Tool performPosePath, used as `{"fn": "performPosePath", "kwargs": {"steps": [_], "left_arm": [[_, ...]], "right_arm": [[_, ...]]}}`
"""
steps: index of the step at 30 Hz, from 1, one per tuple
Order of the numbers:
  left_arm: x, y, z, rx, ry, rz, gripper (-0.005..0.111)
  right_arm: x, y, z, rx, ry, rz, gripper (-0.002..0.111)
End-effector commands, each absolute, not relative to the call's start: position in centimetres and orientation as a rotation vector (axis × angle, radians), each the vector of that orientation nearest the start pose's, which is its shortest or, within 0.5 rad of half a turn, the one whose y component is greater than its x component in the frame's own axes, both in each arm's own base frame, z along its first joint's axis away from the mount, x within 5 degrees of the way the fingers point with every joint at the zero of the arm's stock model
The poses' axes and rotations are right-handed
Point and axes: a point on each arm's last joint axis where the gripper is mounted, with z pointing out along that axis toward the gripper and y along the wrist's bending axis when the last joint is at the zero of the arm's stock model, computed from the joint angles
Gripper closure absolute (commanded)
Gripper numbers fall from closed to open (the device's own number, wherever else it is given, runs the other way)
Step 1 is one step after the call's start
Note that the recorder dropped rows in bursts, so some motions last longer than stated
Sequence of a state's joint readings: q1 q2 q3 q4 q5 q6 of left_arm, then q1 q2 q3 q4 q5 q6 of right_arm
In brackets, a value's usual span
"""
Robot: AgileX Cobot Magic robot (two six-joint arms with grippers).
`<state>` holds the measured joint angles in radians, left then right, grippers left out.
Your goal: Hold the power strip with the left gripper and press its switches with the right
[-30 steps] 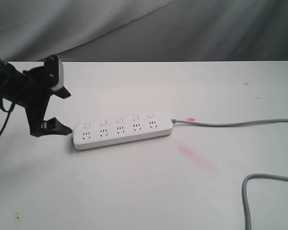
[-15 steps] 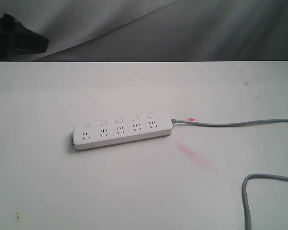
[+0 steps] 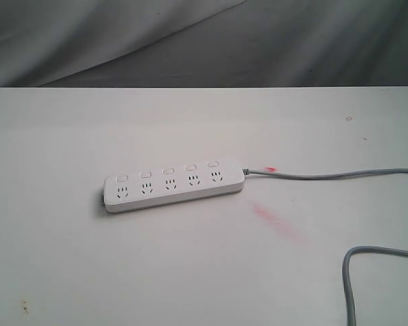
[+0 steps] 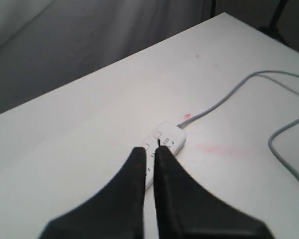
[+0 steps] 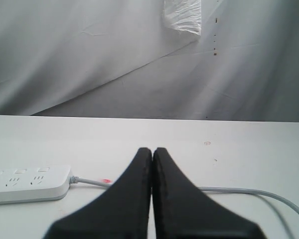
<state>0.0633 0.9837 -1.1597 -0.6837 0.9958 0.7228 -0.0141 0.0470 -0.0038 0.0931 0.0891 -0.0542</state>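
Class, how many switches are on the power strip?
5 switches in one row on the power strip, one above each socket, free end to cord end. None seems hidden.

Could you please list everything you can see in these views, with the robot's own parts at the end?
table: one, white, under everything.
backdrop cloth: one, grey, behind the table.
power strip: one, white, flat mid-table, nothing touching it.
switches: five, white, in a row, one by each socket.
cord: one, grey, from the strip's end to the exterior view's right edge.
red marks: two, a spot by the cord's start and a fainter smear nearby.
left claw: one, black, above the table, nearly closed, empty.
right claw: one, black, shut, empty.
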Motion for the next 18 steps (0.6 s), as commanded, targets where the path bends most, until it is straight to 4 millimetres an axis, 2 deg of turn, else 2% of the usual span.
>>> {"fn": "performPosePath", "kwargs": {"steps": [1,7,10,12,13,14,15,18], "left_arm": [[15.3,-4.5,43.7,0.542,1.929,-0.481,0.106],[12.2,-4.6,45.1,0.553,1.832,-0.428,0.106],[11.2,-4.2,45.5,0.552,1.8,-0.32,0.106],[9.7,-3.2,45.5,0.511,1.811,-0.16,0.106],[8.2,-2.2,45.3,0.422,1.85,-0.052,0.106],[7.3,-1.8,45.0,0.357,1.873,-0.02,0.106],[6.0,-1.0,44.3,0.222,1.89,0.021,0.106],[5.1,0.0,42.7,0.146,1.795,0.137,0.106]], "right_arm": [[6.0,0.0,20.2,0.04,1.62,0.019,0.108],[6.0,0.0,20.2,0.04,1.62,0.019,0.108],[6.0,0.0,20.2,0.04,1.62,0.019,0.108],[6.0,0.0,20.2,0.04,1.62,0.019,0.108],[6.0,0.0,20.2,0.04,1.62,0.019,0.108],[6.0,0.0,20.2,0.04,1.62,0.019,0.108],[6.0,0.0,20.2,0.04,1.62,0.019,0.108],[6.0,0.0,20.2,0.04,1.62,0.019,0.108]]}}
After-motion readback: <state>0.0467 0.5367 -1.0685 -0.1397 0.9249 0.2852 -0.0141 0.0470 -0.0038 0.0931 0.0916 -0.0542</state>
